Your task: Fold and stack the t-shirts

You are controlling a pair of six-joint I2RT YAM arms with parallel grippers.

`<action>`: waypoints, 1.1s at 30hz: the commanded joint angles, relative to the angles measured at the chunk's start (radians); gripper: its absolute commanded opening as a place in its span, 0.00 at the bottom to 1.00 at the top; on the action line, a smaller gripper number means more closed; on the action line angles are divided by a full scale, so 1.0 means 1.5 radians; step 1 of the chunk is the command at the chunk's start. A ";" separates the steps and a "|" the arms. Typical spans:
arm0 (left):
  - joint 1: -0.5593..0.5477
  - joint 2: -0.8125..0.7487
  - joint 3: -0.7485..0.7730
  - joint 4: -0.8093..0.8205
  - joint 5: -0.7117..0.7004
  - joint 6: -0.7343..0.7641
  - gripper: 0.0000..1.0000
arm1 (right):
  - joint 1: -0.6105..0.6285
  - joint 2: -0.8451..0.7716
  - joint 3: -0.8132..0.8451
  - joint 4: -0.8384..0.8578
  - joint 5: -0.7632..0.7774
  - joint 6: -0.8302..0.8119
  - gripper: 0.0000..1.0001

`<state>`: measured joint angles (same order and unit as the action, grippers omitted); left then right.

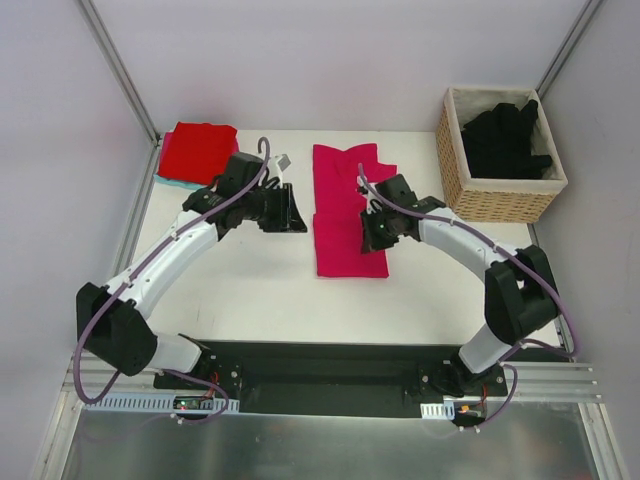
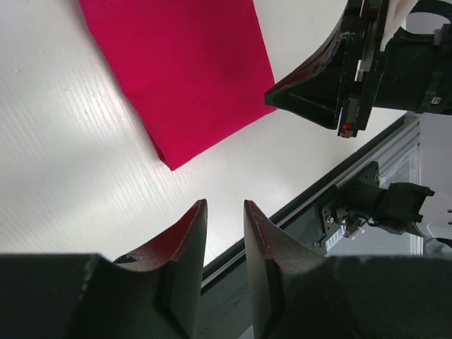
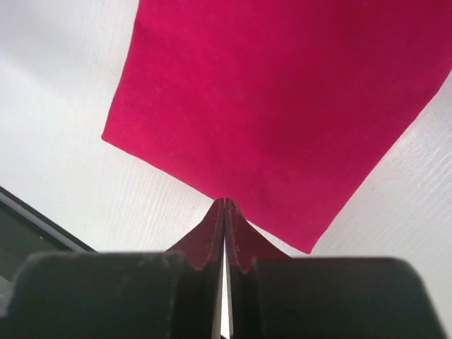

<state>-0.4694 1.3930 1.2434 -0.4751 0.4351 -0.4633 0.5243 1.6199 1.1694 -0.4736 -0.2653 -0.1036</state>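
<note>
Pink shirt: its right edge was partly covered by the right gripper in the top view, and both wrist views cut it off at the frame.
Right gripper's hold: the tips met at the shirt's edge, but whether cloth lay between them could not be told.
Black shirts: a dark heap in the basket, count unreadable.
Teal thing: mostly hidden under the red shirt.

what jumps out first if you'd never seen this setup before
The magenta-pink shirt grabs the eye first: a long folded strip lying in the middle of the white table, with the right gripper shut at its edge. Next come the folded red shirt at the far left corner and the wicker basket at the far right, holding black shirts.
</note>
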 commanded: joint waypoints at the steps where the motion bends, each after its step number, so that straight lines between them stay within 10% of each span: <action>1: 0.006 -0.073 -0.019 -0.004 -0.011 -0.012 0.25 | 0.020 0.010 -0.016 0.022 0.043 0.028 0.01; 12: 0.008 -0.220 -0.014 -0.022 -0.019 -0.044 0.22 | 0.067 0.114 0.024 0.035 0.199 0.062 0.01; 33: 0.011 -0.266 0.097 -0.161 -0.016 -0.027 0.21 | 0.151 0.219 0.079 -0.043 0.152 0.120 0.01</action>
<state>-0.4629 0.9943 1.2930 -0.6521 0.3904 -0.5144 0.7166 1.9057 1.2858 -0.4606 0.0017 0.0158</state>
